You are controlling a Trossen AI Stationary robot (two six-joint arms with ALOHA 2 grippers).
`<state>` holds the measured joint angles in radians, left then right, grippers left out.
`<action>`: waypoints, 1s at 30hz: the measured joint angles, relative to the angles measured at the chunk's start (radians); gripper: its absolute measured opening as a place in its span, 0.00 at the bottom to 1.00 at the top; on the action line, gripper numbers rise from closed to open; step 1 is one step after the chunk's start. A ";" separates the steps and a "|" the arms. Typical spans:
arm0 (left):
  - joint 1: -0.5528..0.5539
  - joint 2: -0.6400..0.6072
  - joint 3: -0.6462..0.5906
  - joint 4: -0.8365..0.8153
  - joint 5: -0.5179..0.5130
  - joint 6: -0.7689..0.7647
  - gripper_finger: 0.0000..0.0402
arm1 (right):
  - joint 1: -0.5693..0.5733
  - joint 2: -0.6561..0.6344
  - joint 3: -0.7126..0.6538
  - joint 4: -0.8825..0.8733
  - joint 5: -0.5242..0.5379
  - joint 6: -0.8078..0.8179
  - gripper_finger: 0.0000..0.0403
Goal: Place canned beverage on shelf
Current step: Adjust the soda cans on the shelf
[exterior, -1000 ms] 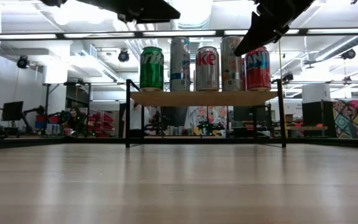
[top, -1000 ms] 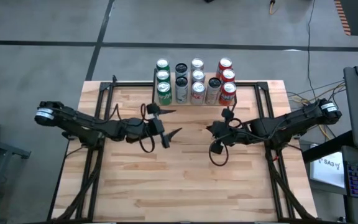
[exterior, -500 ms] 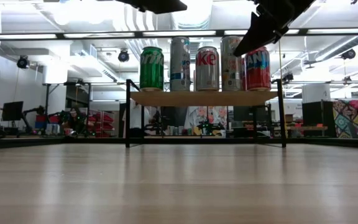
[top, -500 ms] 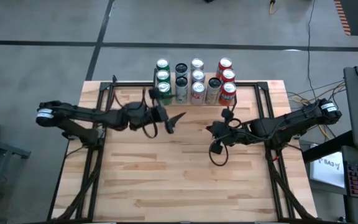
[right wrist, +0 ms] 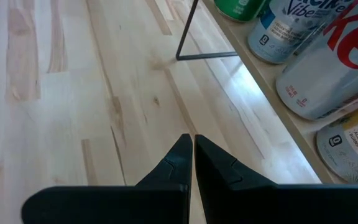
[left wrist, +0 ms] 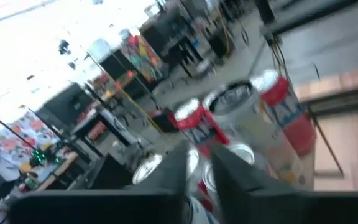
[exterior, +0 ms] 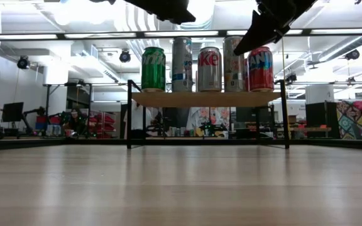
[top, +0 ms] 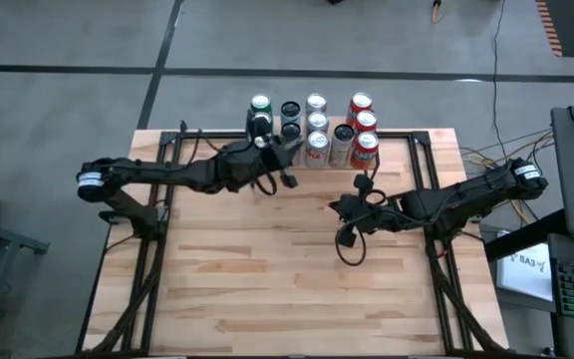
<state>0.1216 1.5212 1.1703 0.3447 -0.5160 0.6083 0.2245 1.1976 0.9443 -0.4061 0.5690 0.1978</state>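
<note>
Left gripper over shelf, fingers nearly together, empty.
Directly beneath it cans crowd the shelf; none grasped. Left fingers still closing; next likely withdrawal upward without clipping cans. Right gripper waits nearby, closed.

Cans stand in rows on the shelf at the table's far edge; left gripper above its left end, right gripper nearer, to the right.
</note>
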 joint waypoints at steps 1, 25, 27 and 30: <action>0.004 0.002 0.018 -0.049 0.000 0.002 0.08 | 0.000 0.000 0.000 -0.001 0.000 0.000 0.02; 0.060 -0.002 0.128 -0.373 -0.022 -0.011 0.00 | 0.000 0.000 -0.001 0.000 0.000 0.012 0.02; 0.060 -0.002 0.128 -0.392 -0.022 -0.010 0.00 | 0.000 0.000 -0.001 0.000 0.000 0.011 0.02; 0.060 -0.003 0.128 -0.420 -0.021 -0.009 0.00 | 0.000 0.000 -0.001 0.000 0.000 0.011 0.02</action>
<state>0.1814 1.5182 1.2987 -0.0749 -0.5373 0.5988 0.2245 1.1980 0.9432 -0.4057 0.5687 0.2092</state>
